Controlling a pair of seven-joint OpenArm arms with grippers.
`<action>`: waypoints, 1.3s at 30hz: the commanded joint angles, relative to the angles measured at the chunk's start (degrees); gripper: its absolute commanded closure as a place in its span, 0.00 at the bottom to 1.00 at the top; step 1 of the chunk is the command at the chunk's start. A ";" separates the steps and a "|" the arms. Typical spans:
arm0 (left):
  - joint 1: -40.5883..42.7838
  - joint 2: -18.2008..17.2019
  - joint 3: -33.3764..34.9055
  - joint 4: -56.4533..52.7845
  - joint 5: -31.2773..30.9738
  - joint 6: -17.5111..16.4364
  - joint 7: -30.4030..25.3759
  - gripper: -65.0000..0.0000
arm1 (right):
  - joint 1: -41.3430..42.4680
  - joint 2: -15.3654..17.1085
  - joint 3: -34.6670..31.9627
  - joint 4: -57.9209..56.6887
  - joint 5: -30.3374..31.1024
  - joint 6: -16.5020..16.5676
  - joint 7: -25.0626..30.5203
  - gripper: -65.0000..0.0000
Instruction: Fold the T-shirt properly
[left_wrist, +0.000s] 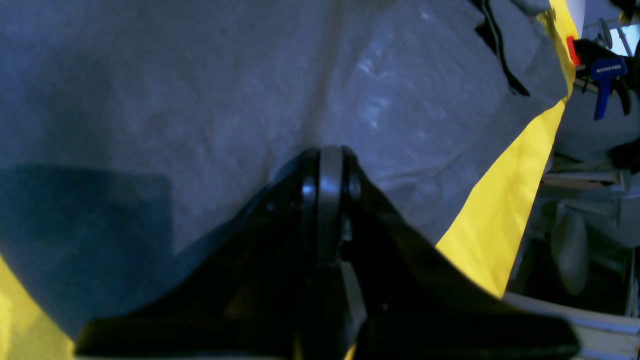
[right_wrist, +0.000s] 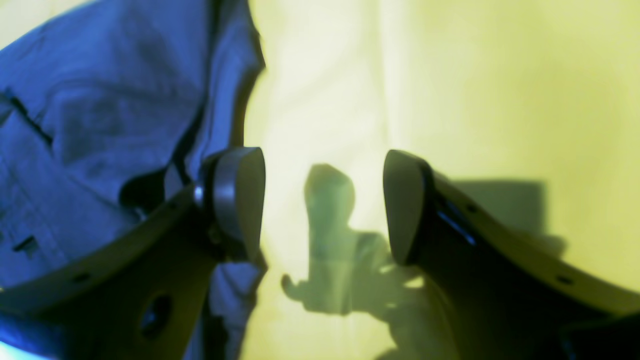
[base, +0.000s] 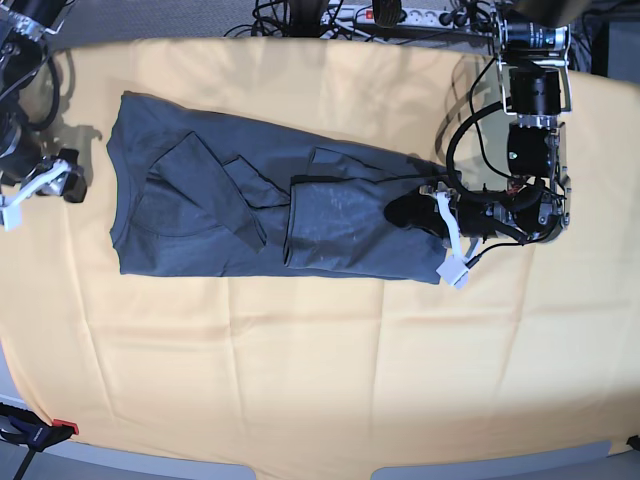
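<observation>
Lying lengthwise across the yellow-orange tablecloth (base: 330, 350) on the table, the T-shirt (base: 200, 210) is partly folded, its long axis running between the two arms. The left end effector (base: 420, 212) is held above one end of the cloth, jaws shut; whether a pinch of fabric is caught cannot be told. The right end effector (base: 48, 180) is held wide and empty just beside the opposite end, with the garment's edge beside one finger. The next fold is judged to run along that axis.
</observation>
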 joint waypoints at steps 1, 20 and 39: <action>-0.81 -0.74 -0.22 0.72 -0.02 0.04 0.67 1.00 | 0.28 -0.26 0.26 0.61 1.46 0.13 1.40 0.39; -0.81 -1.53 -0.22 0.74 -2.21 0.04 0.67 1.00 | 0.63 -8.90 -13.38 -2.45 8.74 7.08 2.43 0.35; -4.31 -7.74 -3.13 0.74 -18.82 0.70 0.67 1.00 | 2.16 3.56 -10.25 0.04 -7.10 9.46 5.99 1.00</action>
